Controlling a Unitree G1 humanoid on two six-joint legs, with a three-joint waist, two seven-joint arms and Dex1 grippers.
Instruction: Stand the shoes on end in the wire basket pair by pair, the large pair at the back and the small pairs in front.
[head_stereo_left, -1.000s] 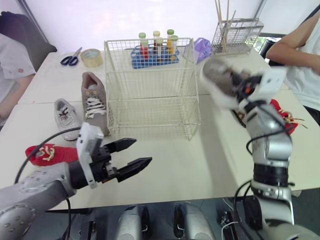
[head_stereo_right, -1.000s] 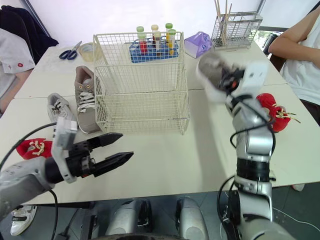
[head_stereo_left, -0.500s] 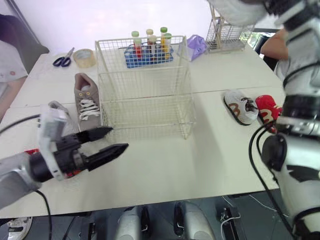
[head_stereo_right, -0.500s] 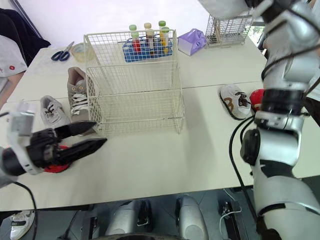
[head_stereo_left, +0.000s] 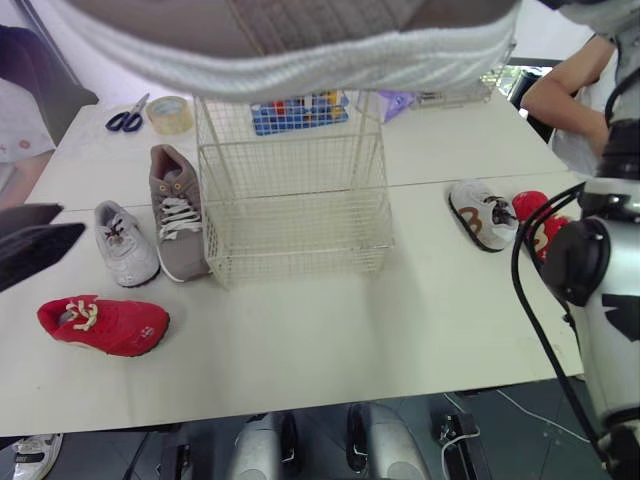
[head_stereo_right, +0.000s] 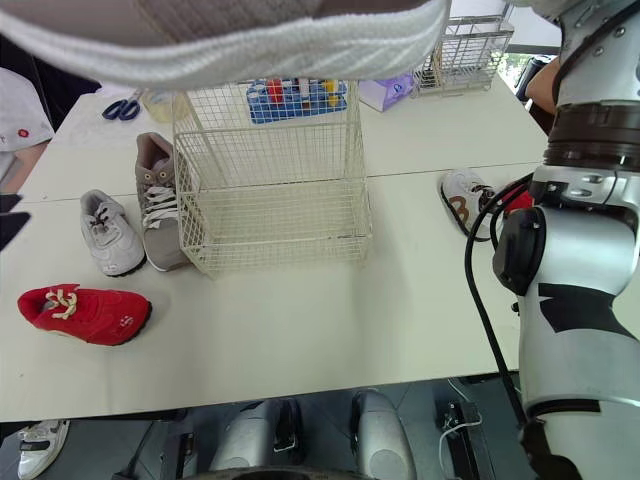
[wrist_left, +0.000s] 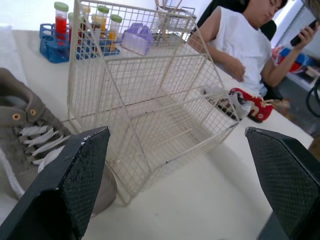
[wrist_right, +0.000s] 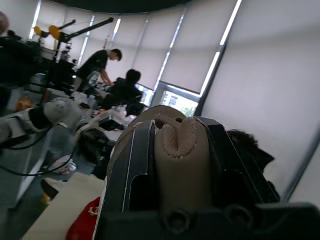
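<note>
The white table (head_stereo_left: 330, 330) is the biggest thing here. A big grey-brown shoe (head_stereo_left: 300, 40) is up in the air, very near the head camera. Its white sole edge runs across the top of the head views, above the far part of the table. The right gripper (wrist_right: 177, 140) holds this shoe. Its two black fingers (wrist_right: 137, 150) are pinching the soft tan rim of the shoe between them.

The wire basket (head_stereo_left: 295, 190) stands in the middle of the table. The other big shoe (head_stereo_left: 178, 212) lies flat on the table just left of the basket, with its toe pointing near. A small grey shoe (head_stereo_left: 127, 243) lies just left of that one. A red shoe (head_stereo_left: 103, 324) lies nearer, on the left side of the table.

On the right side, well apart from the basket, there is a small white and brown shoe (head_stereo_left: 482, 213). A second red shoe (head_stereo_left: 535, 212) sits just right of it.

The left gripper (wrist_left: 176, 129) is up above the left side of the table. Its fingers (wrist_left: 75, 185) are spread wide apart with nothing between them.

On the far side of the table, behind the basket, is a blue rack of tubes (head_stereo_left: 295, 110). A roll of tape (head_stereo_left: 170, 113) and scissors (head_stereo_left: 127, 118) lie far to the left. A person's arm (head_stereo_left: 560, 95) rests at the far right.
</note>
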